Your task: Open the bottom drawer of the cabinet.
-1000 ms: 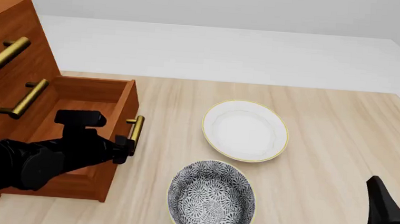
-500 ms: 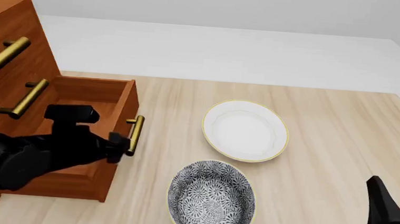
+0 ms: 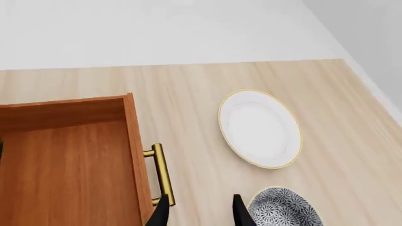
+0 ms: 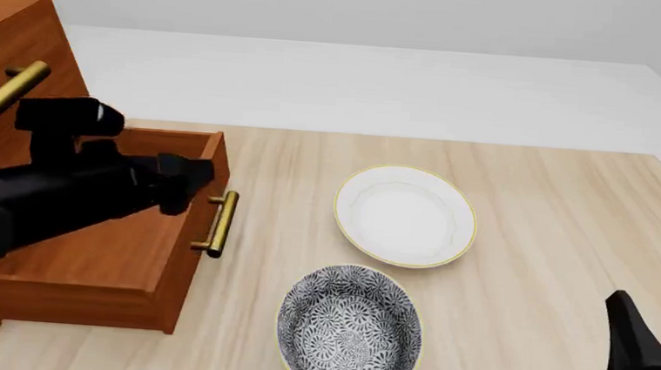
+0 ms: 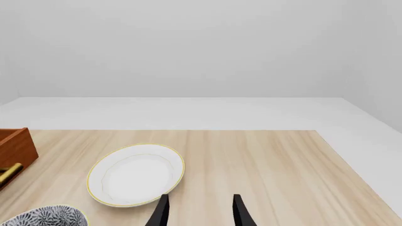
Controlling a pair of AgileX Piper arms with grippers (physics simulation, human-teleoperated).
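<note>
Bottom drawer stands pulled out, nothing inside; left claw parted, holding nothing.

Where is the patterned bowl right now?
In the front view, the patterned bowl sits at the table's near edge, just in front of the white plate and right of the open bottom drawer.

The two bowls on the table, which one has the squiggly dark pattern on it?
The patterned bowl, nearest the camera in the front view. Its inside is covered with dark-and-white squiggles. The other, the white bowl, sits farther back and is plain white with a thin yellow rim.
</note>
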